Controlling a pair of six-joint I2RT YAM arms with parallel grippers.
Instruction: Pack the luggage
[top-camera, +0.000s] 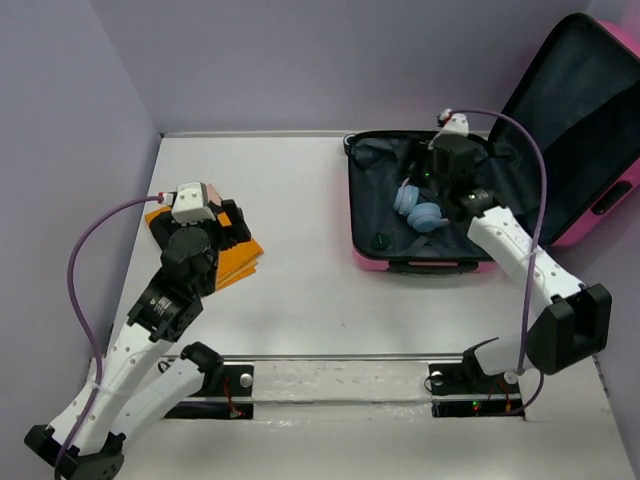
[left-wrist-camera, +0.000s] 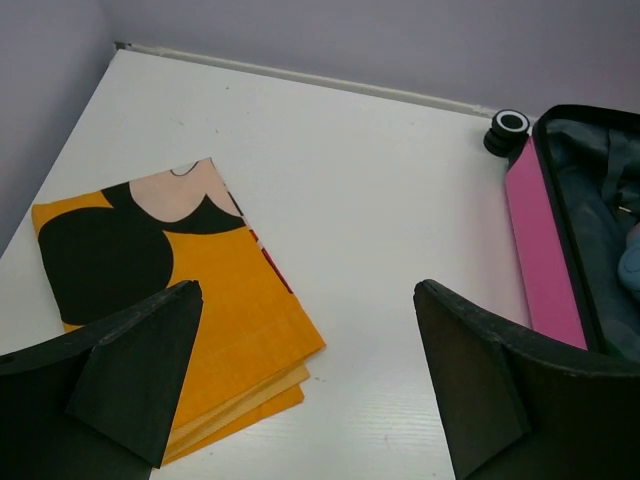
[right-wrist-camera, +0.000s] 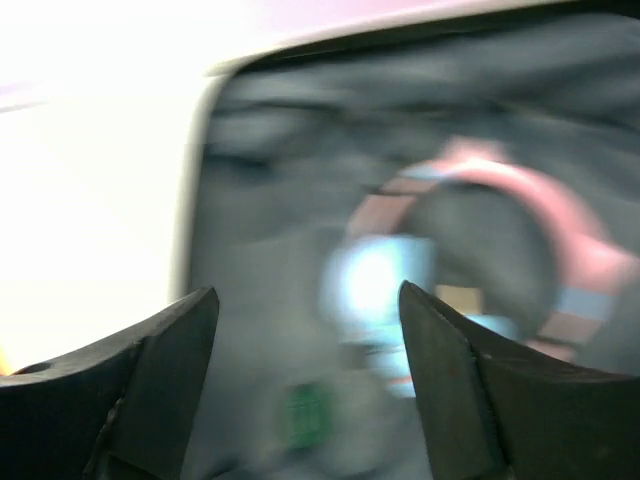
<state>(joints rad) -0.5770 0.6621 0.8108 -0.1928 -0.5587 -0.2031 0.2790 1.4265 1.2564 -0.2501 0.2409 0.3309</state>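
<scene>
Though right wrist blurs, overhead shows blue headphones (top-camera: 420, 208) inside luggage (top-camera: 575, 110).

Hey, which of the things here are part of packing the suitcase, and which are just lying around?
Part of the job:
- pink luggage, open
- blue headphones, already inside it
- folded orange cloth, not yet packed, likely next
- left hand, open above the cloth
- right hand, open over the luggage

Just there:
- mounting rail at the near edge
- purple cables on the arms
</scene>
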